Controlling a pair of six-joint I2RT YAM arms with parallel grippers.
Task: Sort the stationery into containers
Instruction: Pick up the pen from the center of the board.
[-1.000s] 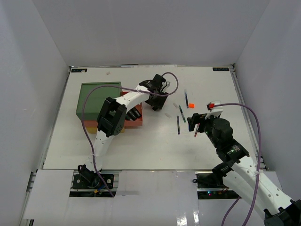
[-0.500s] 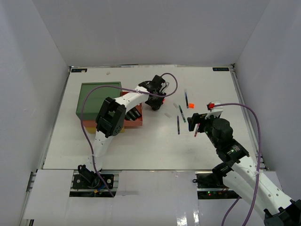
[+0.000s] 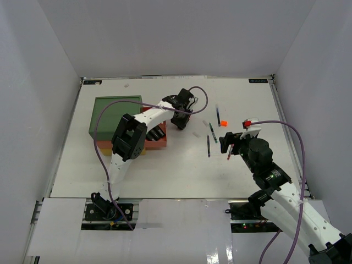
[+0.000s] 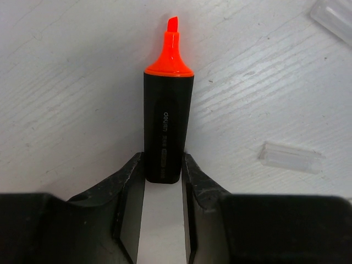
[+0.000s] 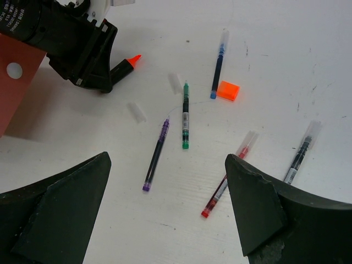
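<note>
My right gripper [image 5: 168, 162] hangs spread wide and empty over the table [image 5: 275, 44]. Loose pens lie below it: purple pen [image 5: 156, 155], red pen [image 5: 228, 175] and green pen [image 5: 185, 115], with the blue pen [image 5: 218, 66] and an orange cap [image 5: 228, 90] beyond. Farther off, my left gripper [image 4: 163, 165] pinches the back end of the uncapped orange highlighter [image 4: 165, 121], which lies flat beside the drawer stack [image 3: 110, 113].

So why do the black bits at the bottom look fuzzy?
Left wrist view: the left gripper sits too close to the lens, so it is a bit soft, while the orange highlighter is sharp. Right wrist view: same for the right gripper; the pens are crisp. Top view: even light, faint shadows.
</note>
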